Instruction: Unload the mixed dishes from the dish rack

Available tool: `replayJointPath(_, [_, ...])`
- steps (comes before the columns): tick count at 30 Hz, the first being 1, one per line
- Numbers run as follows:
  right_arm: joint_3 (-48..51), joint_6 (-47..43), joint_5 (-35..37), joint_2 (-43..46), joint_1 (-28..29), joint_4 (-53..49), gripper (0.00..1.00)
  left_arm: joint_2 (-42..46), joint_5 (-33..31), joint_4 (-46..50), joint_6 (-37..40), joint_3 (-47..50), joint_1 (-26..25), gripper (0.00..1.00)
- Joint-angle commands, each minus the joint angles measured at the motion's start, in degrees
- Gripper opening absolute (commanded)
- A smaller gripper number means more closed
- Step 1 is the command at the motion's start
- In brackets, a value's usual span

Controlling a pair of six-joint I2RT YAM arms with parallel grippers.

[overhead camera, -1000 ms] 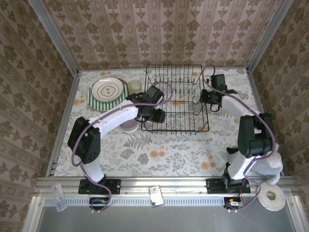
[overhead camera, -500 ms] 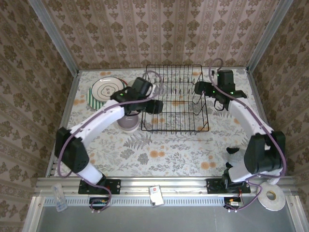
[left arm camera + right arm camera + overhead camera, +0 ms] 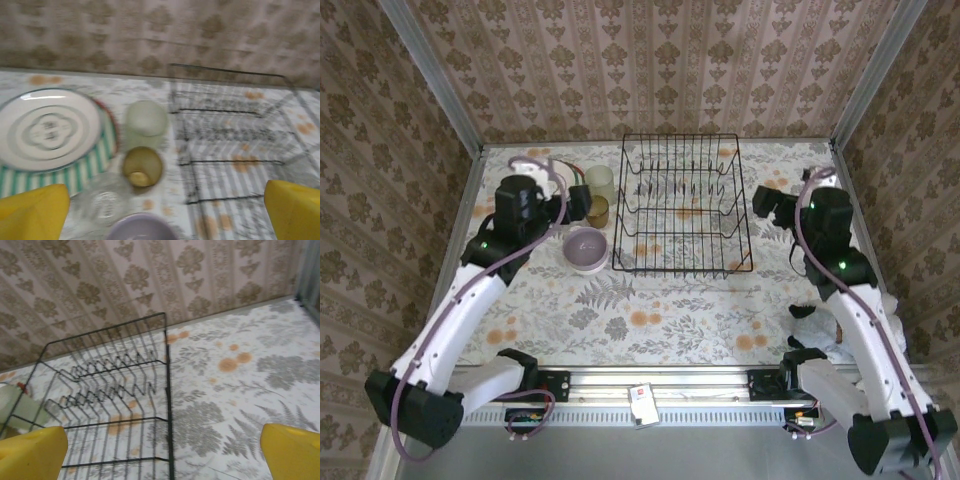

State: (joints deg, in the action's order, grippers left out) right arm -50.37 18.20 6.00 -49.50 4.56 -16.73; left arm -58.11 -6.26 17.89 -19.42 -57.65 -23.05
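Cream ring-pattern plate (image 3: 47, 127): lies flat at the far left of the table (image 3: 660, 320), stacked on the green-white striped plate (image 3: 95, 165). Both are round, shallow and glazed.

Just right of the plates stand the pale-green cup (image 3: 146, 120), matte and upright, and the amber cup (image 3: 142, 167), translucent with its mouth up. A clear glass (image 3: 102, 205) and the smooth, rounded lavender bowl (image 3: 585, 250) sit nearer the arms.

Left gripper (image 3: 570, 202): jaws spread wide, holding nothing, raised over this group. The cups lie directly ahead of it.

Dish rack (image 3: 680, 205): black wire, rectangular, with raised sides and tine rows running left to right. No dish is visible in any slot. It stands just right of the cups, between the two grippers.

Right gripper (image 3: 767, 205): jaws spread wide, empty, just beside the rack's right wall and facing the back wall.

Assessment: unloading appears complete. All dishes lie left of the rack, so the left arm is nearer for any further handling
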Motion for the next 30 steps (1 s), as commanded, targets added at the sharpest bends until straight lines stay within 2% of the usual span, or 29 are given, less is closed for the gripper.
replayJointPath(1, [6.89, -0.08, 9.11, 3.82, -0.07, 3.12, 1.0, 5.17, -9.8, -5.82, 2.17, 7.69, 2.78, 1.0])
replayJointPath(5, [16.23, -1.69, 9.54, 8.09, -0.32, 10.84, 1.0, 9.82, -16.66, -15.79, 4.56, 18.72, 4.54, 1.0])
replayJointPath(8, [20.97, -1.47, 10.56, 8.5, -0.97, 14.25, 1.0, 10.04, -20.55, -21.69, 5.71, 24.41, 5.54, 1.0])
replayJointPath(13, [23.63, -1.34, 5.67, 7.79, -1.66, 17.59, 1.0, 8.12, -26.2, -27.77, 5.9, 29.01, 6.73, 1.0])
replayJointPath(22, [24.84, -2.24, 4.77, 5.49, -2.96, 18.69, 1.0, 0.7, -24.45, -32.78, 9.31, 30.43, 11.5, 1.0])
replayJointPath(30, [24.88, -2.82, 1.9, 4.53, -3.41, 20.52, 1.0, -6.97, -16.96, -42.87, 15.58, 33.04, 16.7, 1.0])
